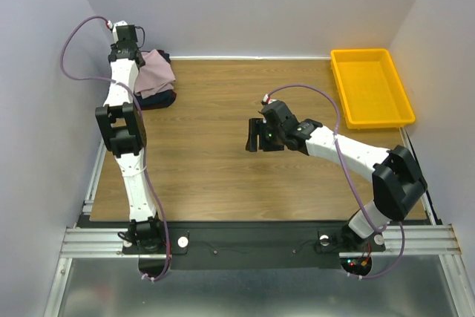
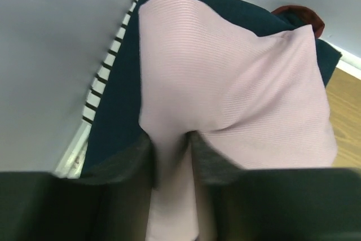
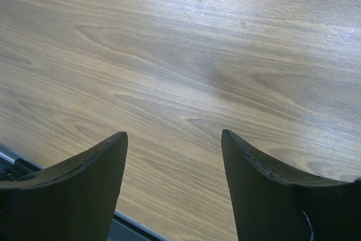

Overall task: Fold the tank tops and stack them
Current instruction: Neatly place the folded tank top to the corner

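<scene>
The pale pink tank top [image 1: 156,72] lies folded on a stack at the table's back left corner. In the left wrist view the pink top [image 2: 225,83] covers the dark navy top [image 2: 121,100], with a striped edge [image 2: 104,77] on the left and a red edge [image 2: 302,15] at the back. My left gripper [image 2: 172,142] is opening at a fold of the pink top, right over the stack [image 1: 152,98]. My right gripper [image 1: 254,136] is open and empty above bare wood near the table's middle; its fingers [image 3: 84,179] stand wide apart.
A yellow plastic tray [image 1: 371,87] stands empty at the back right. The wooden table [image 1: 223,168] is walled at the back and both sides. A metal rail [image 1: 260,239] with the arm bases runs along the near edge.
</scene>
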{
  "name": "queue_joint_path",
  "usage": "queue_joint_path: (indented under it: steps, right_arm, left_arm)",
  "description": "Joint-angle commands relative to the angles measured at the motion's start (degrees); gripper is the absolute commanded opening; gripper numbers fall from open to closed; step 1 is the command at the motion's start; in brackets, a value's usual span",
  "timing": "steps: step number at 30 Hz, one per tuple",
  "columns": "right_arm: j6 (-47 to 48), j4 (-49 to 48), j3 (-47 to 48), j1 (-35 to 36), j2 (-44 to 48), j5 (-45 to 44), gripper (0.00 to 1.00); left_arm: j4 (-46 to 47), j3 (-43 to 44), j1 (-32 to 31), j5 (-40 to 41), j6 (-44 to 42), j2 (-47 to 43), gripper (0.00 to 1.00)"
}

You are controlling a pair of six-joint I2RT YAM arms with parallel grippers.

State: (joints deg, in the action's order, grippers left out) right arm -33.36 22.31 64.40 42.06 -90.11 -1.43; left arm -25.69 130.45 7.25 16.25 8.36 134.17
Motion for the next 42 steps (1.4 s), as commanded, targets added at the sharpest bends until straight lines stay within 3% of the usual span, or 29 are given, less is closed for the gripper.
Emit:
queue_joint_path:
  steps: [1, 4, 11, 17, 23, 27, 30, 33, 34, 37, 42]
  right_arm:
    - [-0.3, -1.9, 0.5, -0.2, 0.5, 0.6, 0.73]
    - [-0.5, -2.1, 0.1, -0.2, 0.8, 0.8, 0.73]
    - [-0.6, -2.4, -0.3, -0.2, 1.9, 0.5, 0.73]
    - [-0.7, -2.4, -0.8, -0.2, 3.3, -0.7, 0.74]
    - [-0.6, -2.4, -1.0, -0.3, 6.3, -4.1, 0.75]
    - [-0.3, -2.4, -1.9, -0.5, 10.3, -5.9, 0.76]
    - [-0.7, -2.4, -4.1, -0.5, 15.6, -8.8, 0.79]
    - [-1.7, -2.3, -6.3, -0.6, 19.5, -11.0, 0.8]
    - [-1.9, -2.3, -7.0, -0.6, 22.3, -11.7, 0.8]
    - [-2.8, -1.9, -10.2, -0.7, 27.9, -14.2, 0.83]
    - [-4.0, 0.2, -15.0, -0.7, 34.8, -17.2, 0.86]
  left_arm:
    - [4.4, -3.3, 0.0, -0.6, 2.4, -4.1, 0.54]
    - [4.9, -4.2, 0.0, 0.2, 3.2, -7.1, 0.65]
    - [1.5, -4.5, 0.1, 5.5, 8.9, -12.6, 0.65]
    - [1.0, -9.9, 0.0, 3.6, 13.5, -16.9, 0.65]
    - [8.1, -29.0, -5.5, -3.3, 17.6, -30.3, 0.66]
    - [14.3, -42.9, -15.4, -5.4, 18.9, -43.2, 0.66]
    - [17.7, -54.6, -28.5, -3.2, 19.4, -50.7, 0.66]
    - [21.6, -62.3, -36.2, -3.2, 20.6, -58.2, 0.66]
    - [22.1, -66.3, -41.4, -2.5, 21.2, -59.7, 0.66]
    - [23.9, -71.9, -51.4, 0.1, 22.1, -63.2, 0.66]
    - [24.6, -75.7, -59.8, 3.0, 22.8, -64.9, 0.66]
